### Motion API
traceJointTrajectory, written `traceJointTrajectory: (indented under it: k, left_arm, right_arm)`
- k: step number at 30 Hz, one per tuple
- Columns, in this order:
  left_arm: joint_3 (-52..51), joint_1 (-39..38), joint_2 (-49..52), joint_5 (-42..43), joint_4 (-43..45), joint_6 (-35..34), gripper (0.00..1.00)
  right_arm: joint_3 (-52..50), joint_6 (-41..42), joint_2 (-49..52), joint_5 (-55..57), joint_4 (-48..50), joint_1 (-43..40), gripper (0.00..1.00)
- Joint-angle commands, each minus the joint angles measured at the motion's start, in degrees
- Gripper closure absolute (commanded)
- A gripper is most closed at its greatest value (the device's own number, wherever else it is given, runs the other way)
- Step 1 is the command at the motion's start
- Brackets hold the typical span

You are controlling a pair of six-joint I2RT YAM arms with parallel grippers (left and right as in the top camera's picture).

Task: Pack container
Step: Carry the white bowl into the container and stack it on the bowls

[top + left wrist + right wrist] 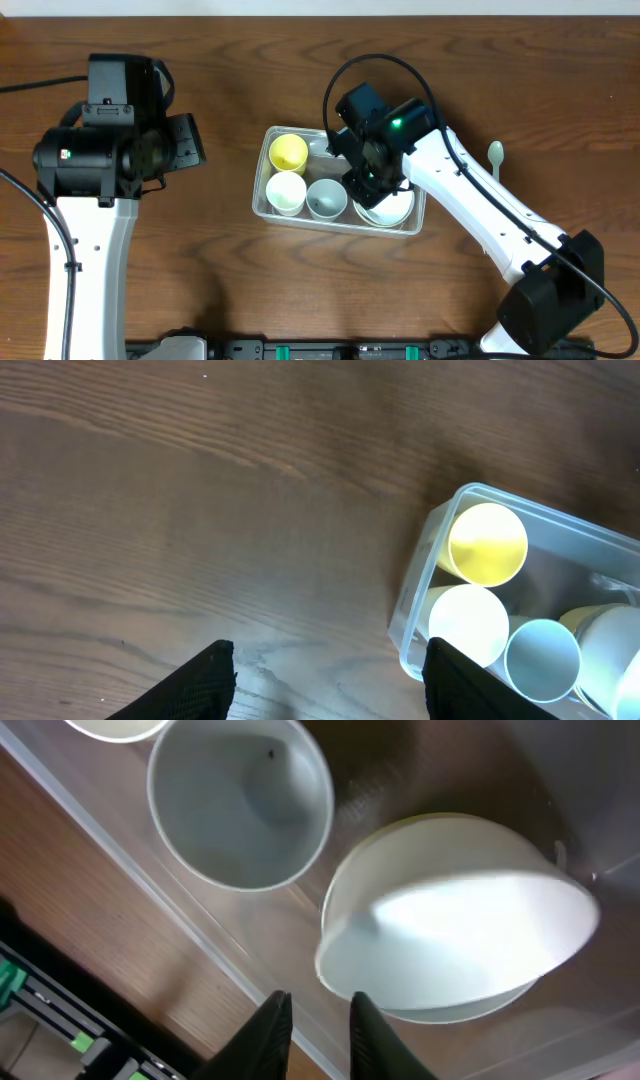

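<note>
Right gripper (pixel 315 1010) above the container (pixel 408 622).
Whether it grips the white bowl (pixel 470 930) cannot be told; left gripper (pixel 330 665) partly open.

Table (pixel 220 290): dark brown wood grain, seen in all views.
Container (pixel 259 200): clear tub, set near the middle.
Spoon (pixel 495 157): pale green, laid right of the container, apart from it.
</note>
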Motion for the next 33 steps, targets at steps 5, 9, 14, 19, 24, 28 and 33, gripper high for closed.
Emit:
traceJointTrajectory:
  k: [5, 9, 14, 19, 24, 28, 33]
  left_arm:
    - [0.63, 0.24, 0.33, -0.5, -0.5, -0.74, 0.39]
    - [0.63, 0.24, 0.33, -0.52, -0.63, -0.72, 0.39]
    - [0.63, 0.24, 0.33, -0.52, -0.61, -0.72, 0.39]
    - [0.63, 0.24, 0.33, -0.52, -0.61, -0.74, 0.39]
    - [0.63, 0.24, 0.33, -0.52, -0.63, -0.74, 0.39]
    - [0.63, 0.24, 0.33, -0.5, -0.63, -0.74, 0.39]
    - [0.63, 0.24, 0.33, -0.52, -0.66, -0.74, 0.39]
  right_arm:
    - [0.17, 0.44, -0.15, 1.64, 0.11, -0.59, 0.81]
    - [0.2, 3.89, -0.17, 5.49, 0.76, -1.51, 0.82]
    - [0.2, 3.34, -0.17, 5.53, 0.26, -1.9, 0.81]
    - [0.2, 3.34, -0.17, 5.53, 0.35, -2.01, 0.8]
    - [0.17, 3.34, -0.15, 2.99, 0.76, -1.42, 0.72]
    - [0.04, 5.64, -0.15, 1.44, 1.68, -0.04, 0.71]
    - [-1.11, 9.25, -0.13, 1.42, 4.72, 0.31, 0.72]
